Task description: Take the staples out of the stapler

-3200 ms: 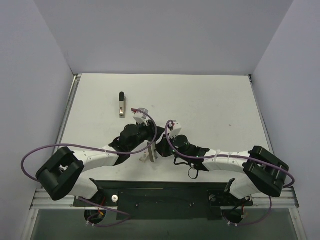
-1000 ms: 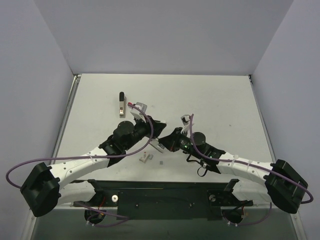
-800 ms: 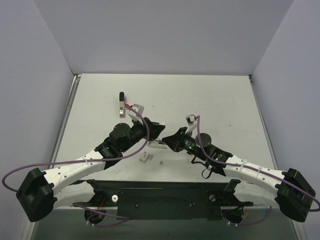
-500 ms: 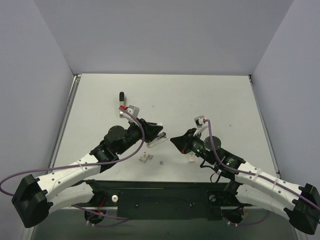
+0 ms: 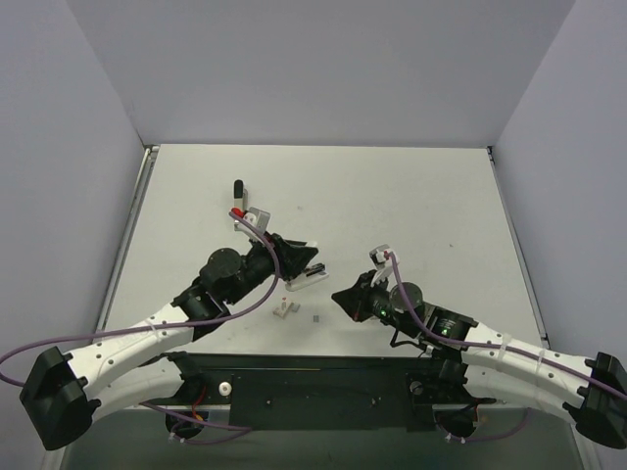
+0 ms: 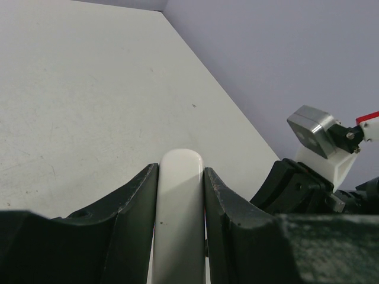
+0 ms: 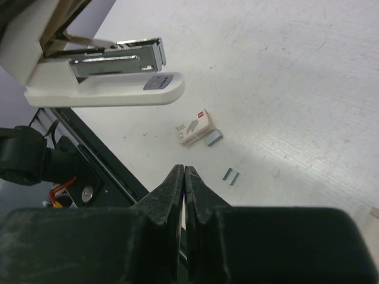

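Observation:
A white stapler [image 7: 100, 71] hangs above the table with its top swung up and the metal magazine [image 7: 118, 56] showing. My left gripper [image 6: 180, 177] is shut on the stapler's white body [image 6: 179, 225], one finger on each side. From above, the stapler [image 5: 306, 276] sticks out of the left gripper [image 5: 294, 262] toward the right. Two short strips of staples [image 7: 214, 138] [image 7: 230, 175] lie on the table beside a small staple box [image 7: 195, 127]. My right gripper [image 7: 184, 170] is shut and empty, to the right of the stapler [image 5: 345, 297].
A black and silver tool [image 5: 238, 203] lies at the back left of the table. The staple box [image 5: 285, 311] and a loose strip [image 5: 315, 318] sit close to the table's front edge, just before the black base rail [image 5: 323, 377].
The right gripper has pulled back from the stapler toward the near right, staying shut. The left gripper has kept hold of the stapler and moved up.

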You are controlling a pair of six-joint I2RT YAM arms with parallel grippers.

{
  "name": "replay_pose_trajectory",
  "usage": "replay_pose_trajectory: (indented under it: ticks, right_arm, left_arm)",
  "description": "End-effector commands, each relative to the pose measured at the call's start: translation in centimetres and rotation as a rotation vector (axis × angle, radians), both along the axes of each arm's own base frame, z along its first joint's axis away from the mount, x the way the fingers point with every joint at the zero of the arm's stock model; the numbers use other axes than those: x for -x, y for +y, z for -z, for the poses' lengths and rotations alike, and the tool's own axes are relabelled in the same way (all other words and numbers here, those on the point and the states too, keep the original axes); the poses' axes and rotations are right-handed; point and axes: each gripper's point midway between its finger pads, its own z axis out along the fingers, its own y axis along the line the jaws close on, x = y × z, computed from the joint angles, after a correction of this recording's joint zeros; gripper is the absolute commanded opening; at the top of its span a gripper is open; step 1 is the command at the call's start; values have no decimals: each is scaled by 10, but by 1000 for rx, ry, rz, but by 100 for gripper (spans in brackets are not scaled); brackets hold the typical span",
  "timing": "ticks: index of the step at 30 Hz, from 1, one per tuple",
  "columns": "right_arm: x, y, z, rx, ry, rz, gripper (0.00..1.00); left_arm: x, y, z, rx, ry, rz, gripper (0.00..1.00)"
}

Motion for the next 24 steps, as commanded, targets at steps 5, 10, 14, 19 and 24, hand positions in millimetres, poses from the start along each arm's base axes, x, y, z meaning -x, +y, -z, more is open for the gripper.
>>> replay_pose_trajectory:
  ticks: [5,10,14,19,24]
  right_arm:
    - [10,28,-16,-53,-33,-51,0]
    - [20,33,-19,-99,-30,-103,0]
    - [24,32,-25,-118,-43,-120,0]
    - [30,33,-38,-152,-71,-156,0]
    - [29,37,-52,-161,-110,-172,0]
  left_arm:
    - [16,-3,-38,120,-63,73,0]
    - [29,-3,-46,146,-68,125,0]
    - [41,-1,-57,196,-79,165,0]
    - [50,-1,-56,214,-68,206,0]
    - [55,1,-55,234,-63,215,0]
